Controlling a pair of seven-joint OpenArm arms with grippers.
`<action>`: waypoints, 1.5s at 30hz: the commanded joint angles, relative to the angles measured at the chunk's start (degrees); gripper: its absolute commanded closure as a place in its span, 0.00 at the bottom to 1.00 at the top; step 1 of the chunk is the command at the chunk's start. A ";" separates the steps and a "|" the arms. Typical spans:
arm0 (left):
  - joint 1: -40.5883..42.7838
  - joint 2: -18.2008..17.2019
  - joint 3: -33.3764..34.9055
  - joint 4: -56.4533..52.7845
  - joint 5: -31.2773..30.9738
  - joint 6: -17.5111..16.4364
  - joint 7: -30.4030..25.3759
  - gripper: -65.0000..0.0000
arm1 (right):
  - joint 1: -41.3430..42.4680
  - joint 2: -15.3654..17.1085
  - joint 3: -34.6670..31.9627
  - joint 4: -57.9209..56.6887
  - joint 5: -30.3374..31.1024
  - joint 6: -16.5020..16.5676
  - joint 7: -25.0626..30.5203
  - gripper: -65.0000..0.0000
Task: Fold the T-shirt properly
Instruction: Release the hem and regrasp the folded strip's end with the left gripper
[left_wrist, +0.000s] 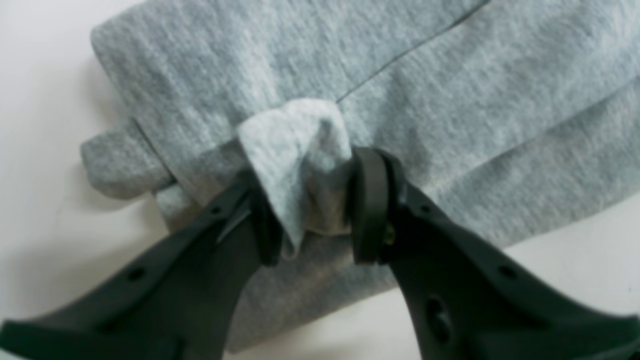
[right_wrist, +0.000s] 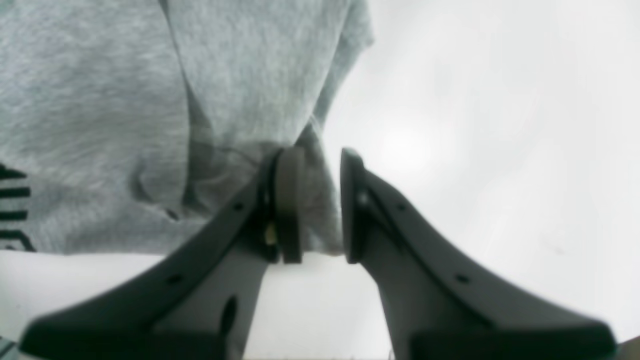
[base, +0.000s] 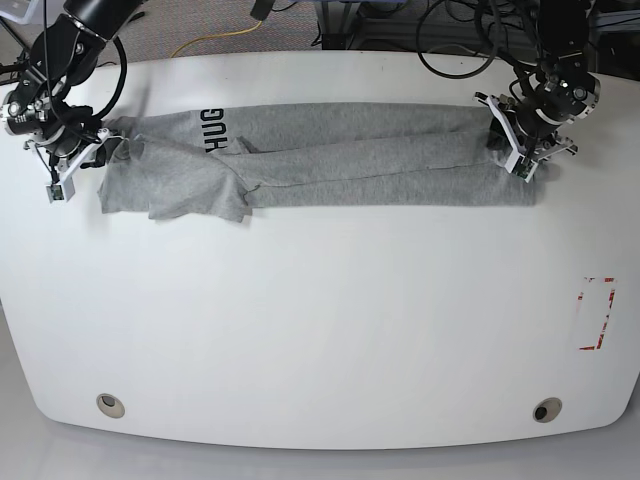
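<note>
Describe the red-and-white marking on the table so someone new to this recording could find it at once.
Start from the white table in the base view and find the long grey T-shirt stretched across its far half. Go to that view's right edge, nearer the camera than the shirt: the marking is a small upright rectangle outlined in broken red strokes. It is the only red thing on the tabletop.

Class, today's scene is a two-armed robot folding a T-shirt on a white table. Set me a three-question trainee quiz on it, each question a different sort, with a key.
1. True or false: the T-shirt lies as a long band across the table.
2. The left gripper pinches: A) a bunch of grey cloth, B) a red marker, C) nothing.
3. Fill in: the right gripper has cloth between its ___.

Key: 1 true; 2 A; 3 jaws.
</note>
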 joint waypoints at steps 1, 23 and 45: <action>-0.06 -0.19 -0.24 4.17 0.06 0.01 0.90 0.70 | -1.19 0.67 0.05 5.75 5.22 0.10 -1.17 0.83; -11.84 2.80 -20.20 7.77 -13.21 0.01 20.68 0.37 | 1.98 -5.75 -10.41 -3.31 3.37 0.10 1.55 0.83; -10.52 1.66 -19.85 -6.73 -21.48 0.01 22.17 0.37 | 1.62 -5.66 -10.41 -3.40 3.73 0.10 1.64 0.83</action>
